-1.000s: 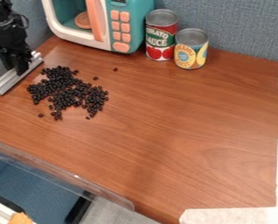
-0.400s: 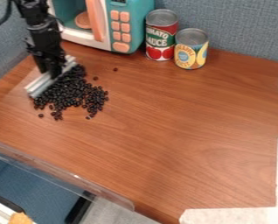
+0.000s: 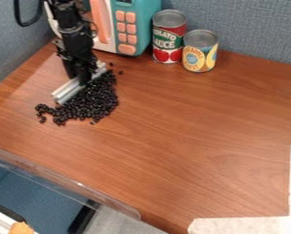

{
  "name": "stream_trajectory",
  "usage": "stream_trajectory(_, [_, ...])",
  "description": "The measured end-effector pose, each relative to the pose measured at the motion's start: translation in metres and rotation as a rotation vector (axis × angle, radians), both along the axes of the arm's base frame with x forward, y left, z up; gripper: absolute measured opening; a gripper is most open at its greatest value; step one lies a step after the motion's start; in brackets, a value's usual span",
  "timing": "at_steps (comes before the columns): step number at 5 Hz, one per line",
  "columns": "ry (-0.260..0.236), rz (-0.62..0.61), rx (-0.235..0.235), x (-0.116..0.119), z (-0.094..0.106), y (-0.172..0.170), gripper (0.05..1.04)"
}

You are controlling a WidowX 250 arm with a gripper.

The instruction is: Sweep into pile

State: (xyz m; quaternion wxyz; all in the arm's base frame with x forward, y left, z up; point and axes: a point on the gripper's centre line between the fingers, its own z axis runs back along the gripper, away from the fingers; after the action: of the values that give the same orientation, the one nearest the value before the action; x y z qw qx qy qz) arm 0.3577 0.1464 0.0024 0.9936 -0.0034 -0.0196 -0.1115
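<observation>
My gripper (image 3: 80, 78) hangs at the upper left over the wooden table, shut on a silver metal bar (image 3: 64, 93). The bar lies slanted, low at the tabletop, its ends showing on either side of the gripper. Black beans (image 3: 96, 101) are heaped against the bar's right side. A thinner tail of beans trails below the bar's lower left end. A few single beans lie near the bar's upper end.
Behind the gripper stands a teal and white toy microwave (image 3: 136, 27). To its right are a tomato sauce can (image 3: 168, 37) and a shorter yellow can (image 3: 200, 51). Pale tape (image 3: 245, 225) marks the lower right; a clear ledge (image 3: 68, 183) runs along the lower left edge.
My gripper and the bar have moved right across the table. Beans on the left were pushed rightward into a denser heap, while the lowest ones stayed about where they were.
</observation>
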Motion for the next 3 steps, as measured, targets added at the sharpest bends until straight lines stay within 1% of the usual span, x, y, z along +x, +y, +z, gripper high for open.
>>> stream_trajectory(1, [-0.001, -0.031, 0.002, 0.0008, 0.0000, -0.0171, 0.337])
stream_trajectory(2, [0.003, -0.038, -0.001, 0.0009, -0.0001, -0.0211, 0.337])
stream_trajectory(3, [0.022, -0.042, -0.015, -0.0002, 0.0027, -0.0230, 0.337])
